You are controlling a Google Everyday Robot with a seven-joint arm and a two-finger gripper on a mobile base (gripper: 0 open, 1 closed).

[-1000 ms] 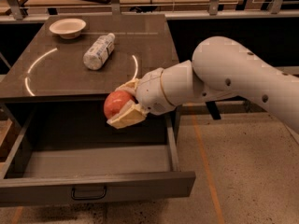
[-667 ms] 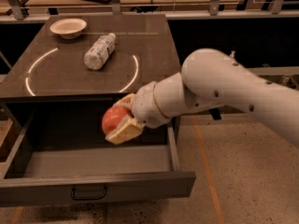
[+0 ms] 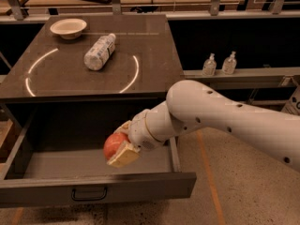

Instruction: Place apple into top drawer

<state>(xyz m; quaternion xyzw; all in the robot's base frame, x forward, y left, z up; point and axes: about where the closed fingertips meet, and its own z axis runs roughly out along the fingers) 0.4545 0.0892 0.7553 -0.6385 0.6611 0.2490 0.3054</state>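
My gripper (image 3: 119, 146) is shut on the apple (image 3: 114, 144), a round red apple, and holds it inside the open top drawer (image 3: 93, 191), over the right part of its floor and just above it. The drawer is dark grey, pulled far out, with a small black handle (image 3: 89, 193) on its front panel. My white arm (image 3: 220, 114) reaches in from the right over the drawer's right wall. The gripper's cream fingers (image 3: 124, 156) cover the apple's right side.
On the dark cabinet top (image 3: 154, 41) lie a plastic bottle (image 3: 99, 51) on its side and a white bowl (image 3: 68, 27) at the back left. Two small pump bottles (image 3: 219, 63) stand on a low shelf to the right. The floor is on the right.
The gripper with the apple has moved down and toward the drawer front, from the cabinet top's edge into the open drawer. The arm has swung lower.
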